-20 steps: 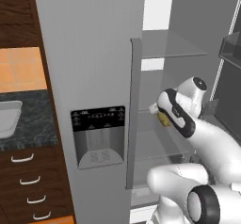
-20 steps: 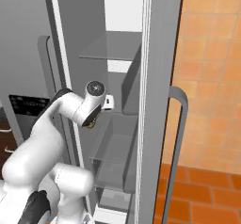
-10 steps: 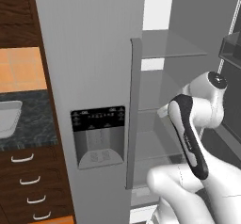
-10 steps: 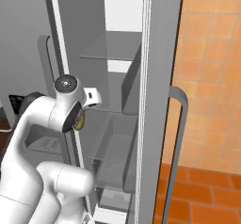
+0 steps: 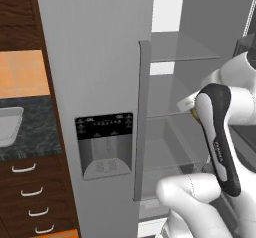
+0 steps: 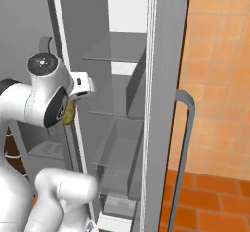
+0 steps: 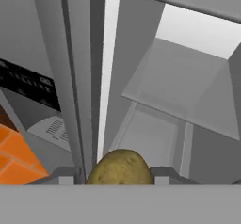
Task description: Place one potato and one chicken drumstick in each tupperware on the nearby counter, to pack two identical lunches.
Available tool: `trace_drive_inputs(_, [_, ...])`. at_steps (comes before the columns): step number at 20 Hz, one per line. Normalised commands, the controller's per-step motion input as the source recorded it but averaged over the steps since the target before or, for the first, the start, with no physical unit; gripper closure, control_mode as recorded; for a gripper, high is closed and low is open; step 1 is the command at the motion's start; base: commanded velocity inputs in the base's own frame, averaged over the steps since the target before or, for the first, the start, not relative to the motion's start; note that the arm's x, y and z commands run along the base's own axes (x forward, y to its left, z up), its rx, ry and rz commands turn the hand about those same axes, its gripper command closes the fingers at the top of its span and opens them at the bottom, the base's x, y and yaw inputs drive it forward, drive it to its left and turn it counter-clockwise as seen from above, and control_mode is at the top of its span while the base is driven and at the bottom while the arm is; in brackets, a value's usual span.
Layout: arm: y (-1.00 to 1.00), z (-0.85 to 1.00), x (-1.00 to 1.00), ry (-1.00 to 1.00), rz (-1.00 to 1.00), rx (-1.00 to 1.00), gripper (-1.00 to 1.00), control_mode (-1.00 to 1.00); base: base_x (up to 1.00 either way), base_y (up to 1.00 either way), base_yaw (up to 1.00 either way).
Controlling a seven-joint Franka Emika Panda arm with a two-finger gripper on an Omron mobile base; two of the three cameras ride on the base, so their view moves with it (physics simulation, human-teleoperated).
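Item: potato (image 7: 119,167), bottom centre of hand view, clamped in my claw (image 7: 117,175) before the open fridge (image 5: 185,107). Handling: I clear the door edge, then swing toward the tabletop (image 5: 30,132), frame left.

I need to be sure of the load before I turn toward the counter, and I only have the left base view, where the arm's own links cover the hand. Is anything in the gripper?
Observer: Yes. In the hand view the potato sits between the two fingertips of the gripper.
Operator: Is the hand out of the fridge?
Observer: In the right base view the potato shows beside the wrist, level with the front edge of the open fridge.
Operator: Any drumstick on those shelves?
Observer: None shows in the right base view on the shelves that can be seen.
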Motion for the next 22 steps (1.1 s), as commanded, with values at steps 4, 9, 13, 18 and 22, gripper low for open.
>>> trace_drive_inputs(4, [0.0, 0.01, -0.15, -0.05, -0.03, 0.0, 1.0, 1.0, -0.11, 0.0, -0.02])
trace_drive_inputs(9, [0.0, 0.0, 0.0, 0.0, 0.0, 0.0, 1.0, 1.0, -0.22, 0.46, -0.03])
trace_drive_inputs(13, [0.0, 0.0, 0.0, 0.0, 0.0, 0.0, 1.0, 1.0, -0.32, 1.0, 0.0])
trace_drive_inputs(18, [0.0, 0.0, 0.0, 0.0, 0.0, 0.0, 1.0, 1.0, -0.26, 1.0, -0.01])
trace_drive_inputs(22, [0.0, 0.0, 0.0, 0.0, 0.0, 0.0, 1.0, 1.0, -0.12, 1.0, -0.13])
